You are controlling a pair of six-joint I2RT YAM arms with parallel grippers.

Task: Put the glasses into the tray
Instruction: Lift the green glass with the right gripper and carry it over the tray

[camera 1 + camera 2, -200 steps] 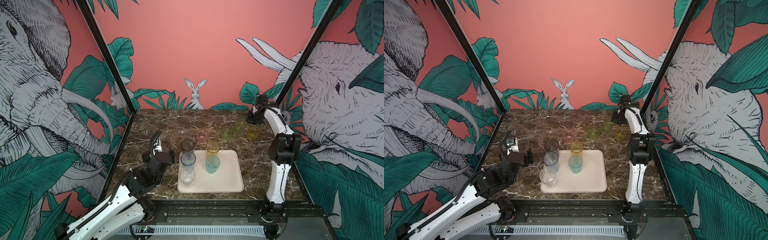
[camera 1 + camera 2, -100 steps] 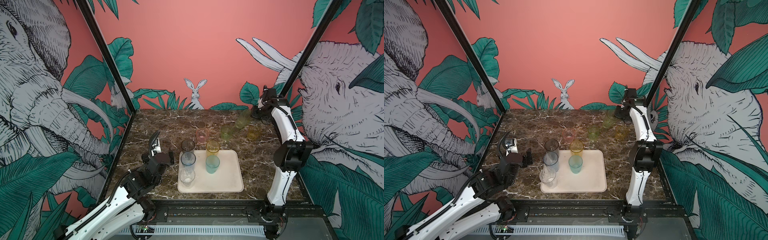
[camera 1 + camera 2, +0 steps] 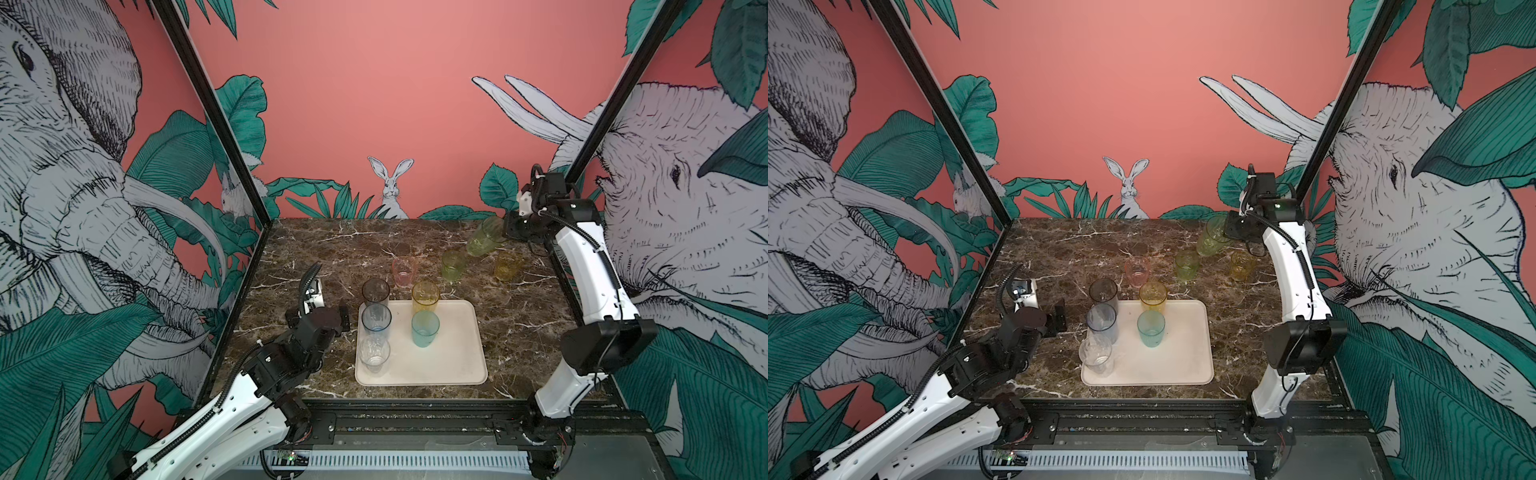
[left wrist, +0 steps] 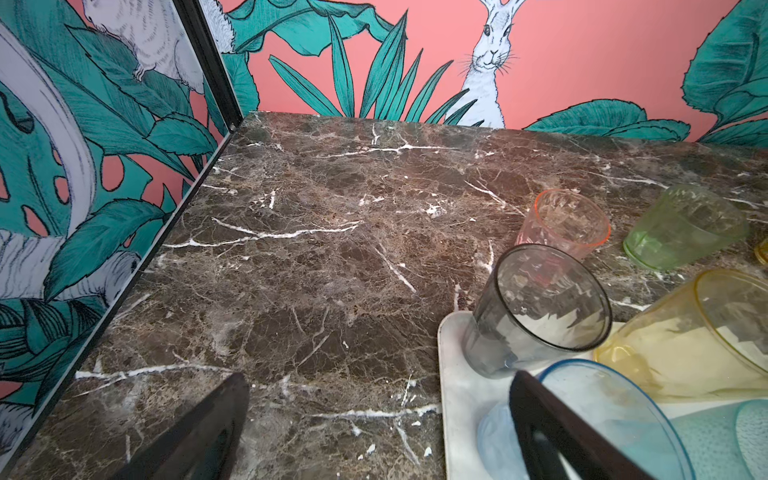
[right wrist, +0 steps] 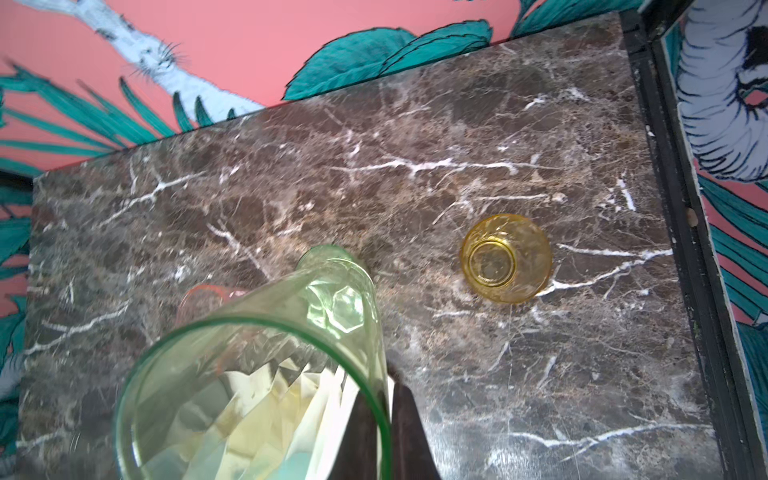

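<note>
My right gripper (image 5: 384, 419) is shut on the rim of a tall green glass (image 3: 483, 237) (image 5: 257, 374), one finger inside and one outside. The glass hangs tilted above the table's far right. The cream tray (image 3: 457, 353) (image 3: 1187, 353) holds several glasses: smoky grey (image 3: 375, 293), blue (image 3: 376, 319), clear (image 3: 375, 353), amber (image 3: 425, 296) and teal (image 3: 425, 328). On the marble behind it stand a pink glass (image 3: 404, 271), a short green glass (image 3: 453, 264) and a short amber glass (image 3: 508, 264) (image 5: 505, 258). My left gripper (image 3: 318, 311) (image 4: 374, 415) is open, beside the tray's left edge.
The brown marble table (image 3: 324, 249) is closed in by painted walls at the back and both sides, with black corner posts (image 3: 232, 133). A black rail (image 3: 415, 419) runs along the front edge.
The right gripper has lifted the tall green glass off the table and tilted it; its arm has risen. The left arm has not moved.
</note>
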